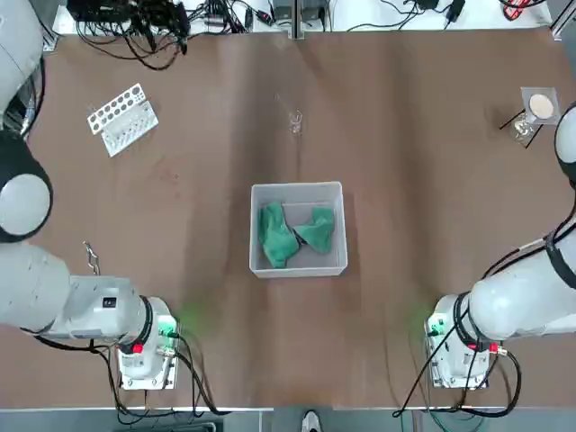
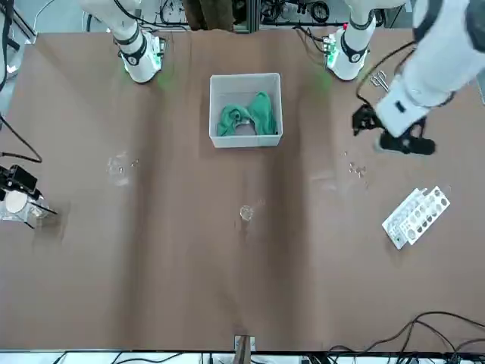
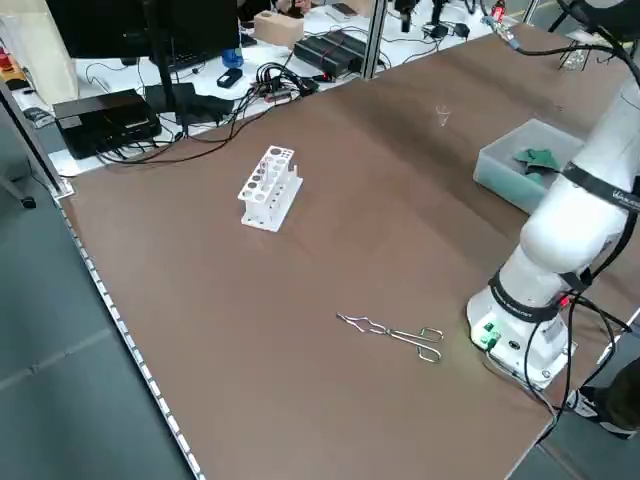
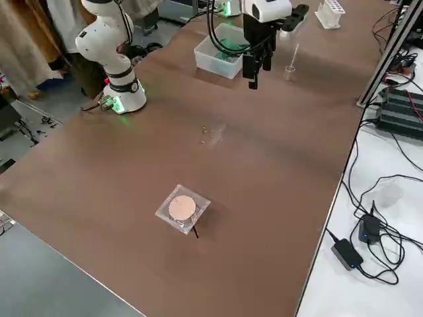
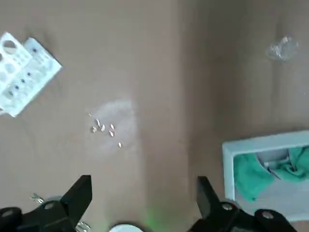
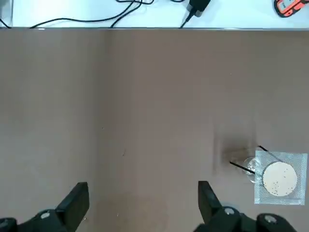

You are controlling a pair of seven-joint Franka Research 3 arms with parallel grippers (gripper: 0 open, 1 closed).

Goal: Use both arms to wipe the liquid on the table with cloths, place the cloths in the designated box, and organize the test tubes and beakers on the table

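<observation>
The white box [image 1: 298, 266] stands mid-table and holds both green cloths [image 1: 278, 236] [image 1: 319, 227]. A small clear beaker [image 1: 295, 121] stands beyond it, and a thin glass rod leans in the beaker. Small drops of liquid [image 5: 104, 128] dot the table under my left gripper [image 5: 143, 186]. That gripper hangs open and empty above the table's left part [image 2: 390, 135]. My right gripper [image 6: 142, 188] is also open and empty, high over the table's right part. Wet specks [image 2: 121, 163] show on that side too.
A white test tube rack [image 1: 123, 119] stands at the far left. Metal tongs [image 1: 90, 256] lie near the left arm's base. At the far right a mesh square with a round pad [image 1: 540, 106] sits over a small glass vessel [image 6: 250, 170]. Cables run along the far edge.
</observation>
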